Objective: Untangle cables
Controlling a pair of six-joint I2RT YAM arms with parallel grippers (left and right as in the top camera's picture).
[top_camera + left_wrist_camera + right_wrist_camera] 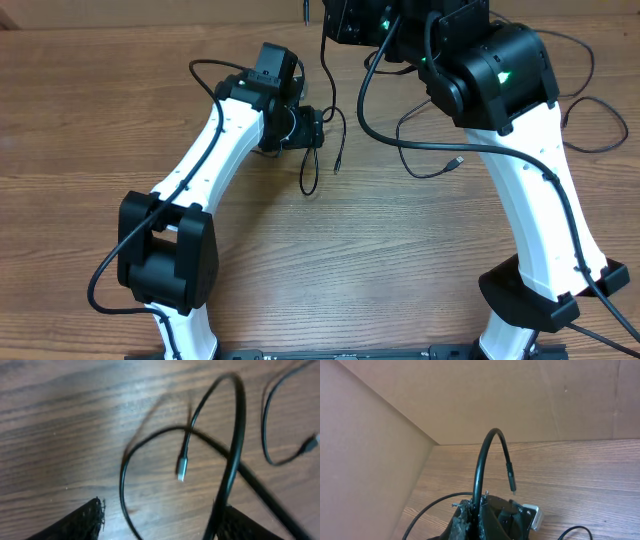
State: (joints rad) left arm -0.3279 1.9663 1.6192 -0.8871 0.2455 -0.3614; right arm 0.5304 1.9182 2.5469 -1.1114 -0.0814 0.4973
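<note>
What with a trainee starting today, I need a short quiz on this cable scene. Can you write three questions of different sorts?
1. True or false: the right pincer is shut on a cable that arches up out of it.
2. In the left wrist view, the silver plug is: A) free, in no pincer; B) clamped in the left pincer; C) pushed into a socket.
3. Fill in: the left pincer's jaws stand ___.

Key: 1 true; 2 A; 3 open.
</note>
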